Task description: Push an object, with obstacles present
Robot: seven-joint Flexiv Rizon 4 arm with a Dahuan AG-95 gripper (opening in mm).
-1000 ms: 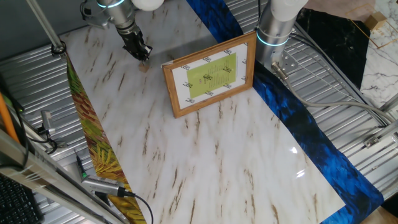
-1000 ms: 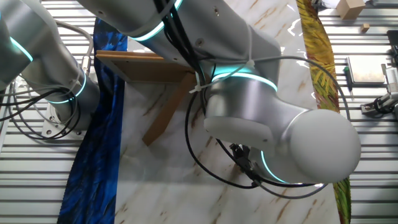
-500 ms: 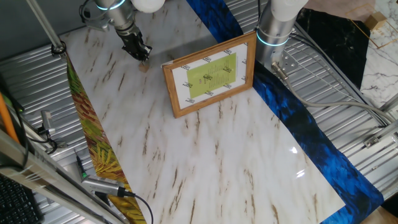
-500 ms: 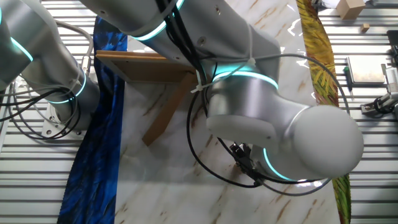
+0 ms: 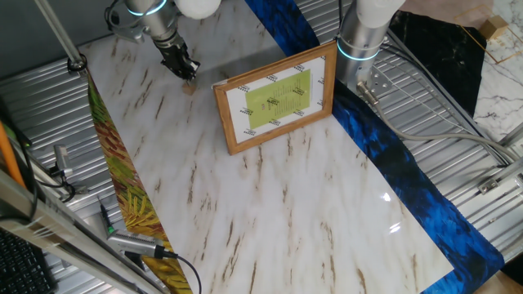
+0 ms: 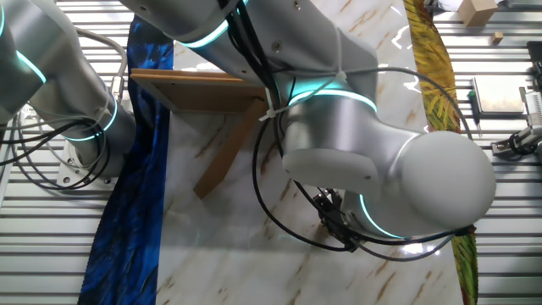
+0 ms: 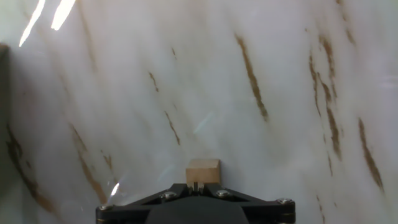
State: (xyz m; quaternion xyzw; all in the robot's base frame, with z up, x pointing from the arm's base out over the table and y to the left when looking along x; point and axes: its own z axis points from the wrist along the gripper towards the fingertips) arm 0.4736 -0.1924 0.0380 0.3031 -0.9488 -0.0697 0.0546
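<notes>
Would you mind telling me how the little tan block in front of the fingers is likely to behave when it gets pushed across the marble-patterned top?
The block has flat faces, so it will probably slide rather than roll. The table looks glossy, so it may skid easily. Being tiny beside the closed gripper, it is likely light and could twist off line toward the picture frame.

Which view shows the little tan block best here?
The hand view: the block sits unobstructed just ahead of the closed tool. One fixed view shows it as a speck below the tool; the other hides it behind the arm.
</notes>
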